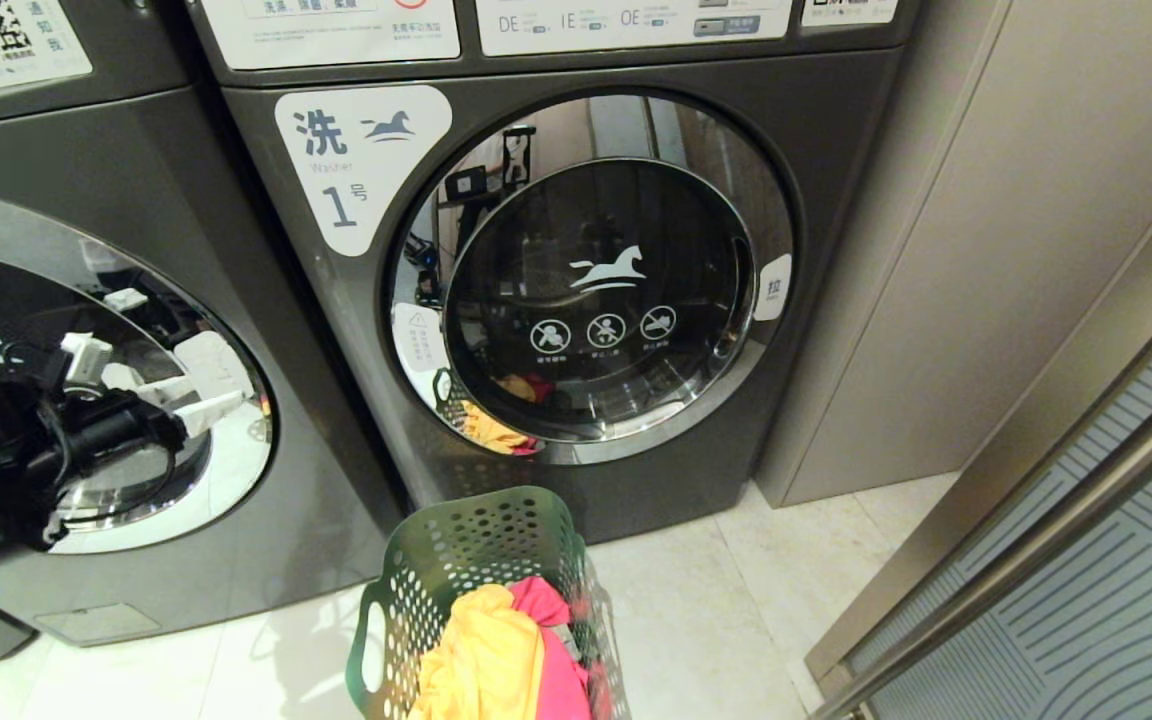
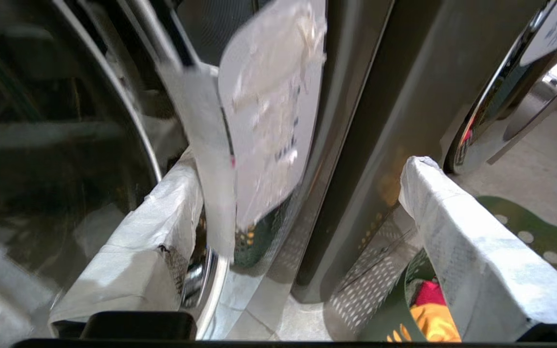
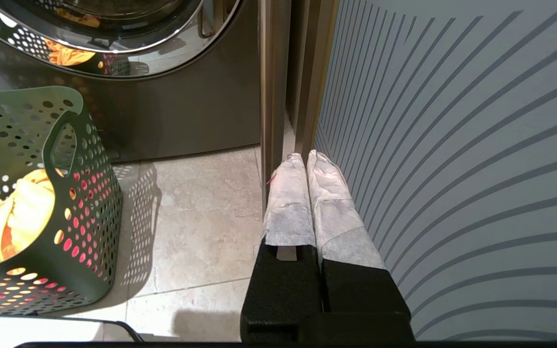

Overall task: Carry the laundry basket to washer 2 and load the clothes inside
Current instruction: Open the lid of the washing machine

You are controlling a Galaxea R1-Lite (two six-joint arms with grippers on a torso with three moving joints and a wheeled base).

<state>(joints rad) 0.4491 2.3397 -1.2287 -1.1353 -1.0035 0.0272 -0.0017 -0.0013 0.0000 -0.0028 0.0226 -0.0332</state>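
On the floor before the washer marked 1: basket, clothes inside, door shut. Left wrist: left gripper spread wide at neighbouring washer's door edge, seemingly to open it. Right wrist: right gripper pressed shut, idle.

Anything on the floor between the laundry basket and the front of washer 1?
No: only bare floor tile between the laundry basket and washer 1, shown in the head view.

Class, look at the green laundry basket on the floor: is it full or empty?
Not empty. The laundry basket stands upright holding yellow-orange and pink-red clothes that lie below its rim.
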